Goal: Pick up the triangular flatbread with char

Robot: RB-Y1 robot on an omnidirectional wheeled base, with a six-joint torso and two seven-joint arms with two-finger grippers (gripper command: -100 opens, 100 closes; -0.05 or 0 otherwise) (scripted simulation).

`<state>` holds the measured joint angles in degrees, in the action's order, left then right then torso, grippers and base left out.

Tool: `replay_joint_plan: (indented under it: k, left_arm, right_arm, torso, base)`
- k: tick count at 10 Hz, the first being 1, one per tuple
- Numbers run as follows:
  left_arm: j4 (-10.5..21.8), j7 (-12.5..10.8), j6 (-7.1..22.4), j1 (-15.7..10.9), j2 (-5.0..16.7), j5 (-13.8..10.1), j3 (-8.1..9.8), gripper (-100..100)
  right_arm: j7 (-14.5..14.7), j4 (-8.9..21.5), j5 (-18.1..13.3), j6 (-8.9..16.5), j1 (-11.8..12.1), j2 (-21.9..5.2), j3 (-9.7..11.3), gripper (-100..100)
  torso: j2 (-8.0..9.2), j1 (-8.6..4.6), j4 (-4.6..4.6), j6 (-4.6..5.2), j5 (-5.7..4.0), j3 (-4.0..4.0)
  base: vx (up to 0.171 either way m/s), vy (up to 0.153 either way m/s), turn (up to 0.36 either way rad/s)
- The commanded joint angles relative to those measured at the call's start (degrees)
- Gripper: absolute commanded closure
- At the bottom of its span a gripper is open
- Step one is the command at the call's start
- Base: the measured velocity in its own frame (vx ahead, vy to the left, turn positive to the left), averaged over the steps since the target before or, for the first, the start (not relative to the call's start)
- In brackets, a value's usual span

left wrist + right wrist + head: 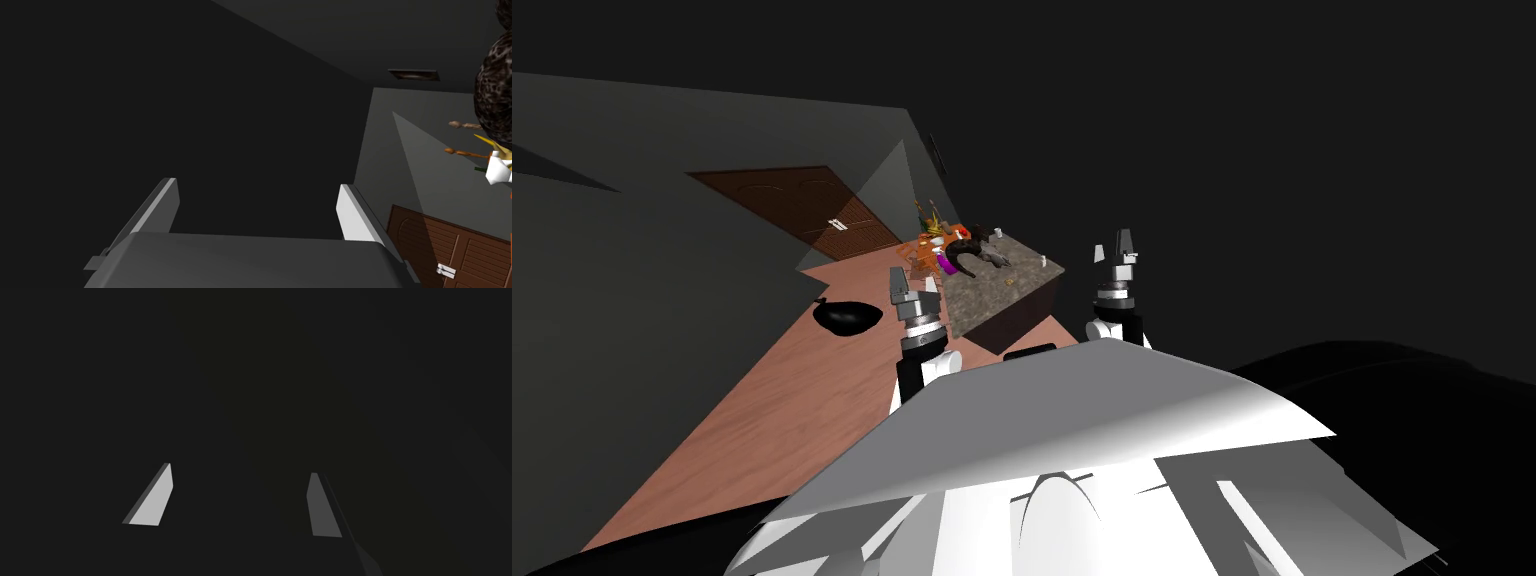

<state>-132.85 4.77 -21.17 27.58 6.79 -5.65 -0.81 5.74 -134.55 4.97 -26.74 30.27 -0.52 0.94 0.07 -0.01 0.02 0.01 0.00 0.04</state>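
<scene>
The room is dim, with dark grey walls, a reddish wooden floor (762, 420) and a brown door (802, 205) at the far left. Ahead of me stands a dark speckled surface (1002, 295). At its far end lies a heap of small things (952, 250), orange, purple and dark. A black rounded object (847, 317) lies on the floor to the left of the surface.

The triangular flatbread I cannot pick out with certainty. I judge it is somewhere in that heap or near it on the surface, but from here the pieces are too small to tell apart.

My left pincer (257, 183) is spread, with nothing between the two blades, and is raised over the floor at the near left corner of the surface. My right pincer (240, 469) is spread too and empty, raised just beyond the near right edge of the surface.

As for the task, I judge that almost nothing is done yet: no pincer is near the heap and nothing is held. I have to come closer, find the flatbread, reach it and close on it.

I can read no brand, label or writing anywhere.
</scene>
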Motion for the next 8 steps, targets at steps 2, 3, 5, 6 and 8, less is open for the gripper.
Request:
replay_joint_plan:
  k: [2, 3, 5, 6, 8]
  left_arm:
    - [0.32, 0.59, 3.47, -1.31, 1.41, -0.30, 0.24, -100]
    - [0.49, 0.96, 5.78, -2.33, 2.28, -0.55, 0.55, -100]
    - [0.65, 1.36, 8.24, -3.42, 3.12, -0.82, 0.89, -100]
    - [0.82, 1.79, 10.58, -4.56, 3.94, -1.11, 1.25, -100]
    - [0.99, 2.24, 12.98, -5.75, 4.73, -1.40, 1.64, -100]
  right_arm:
    - [0.00, 0.00, 0.00, 0.00, 0.00, 0.00, 0.00, 0]
    - [0.00, 0.00, 0.00, 0.00, 0.00, 0.00, 0.00, 0]
    - [0.00, 0.00, 0.00, 0.00, 0.00, 0.00, 0.00, 0]
    - [0.00, 0.00, 0.00, 0.00, 0.00, 0.00, 0.00, 0]
    - [0.00, 0.00, 0.00, 0.00, 0.00, 0.00, 0.00, 0]
  torso:
    - [0.00, 0.00, 0.00, 0.00, 0.00, 0.00]
    - [-0.01, 0.01, 0.00, -0.01, 0.00, 0.00]
    - [0.00, 0.00, 0.00, 0.00, 0.00, 0.00]
    - [0.00, 0.01, 0.00, -0.02, 0.01, 0.00]
    - [-0.01, 0.01, 0.00, -0.02, 0.00, 0.00]
  base:
    - [-0.020, -0.002, -0.047]
    - [-0.015, -0.003, -0.038]
    - [-0.022, -0.002, -0.053]
    - [-0.018, -0.002, -0.047]
    - [-0.019, -0.002, -0.036]
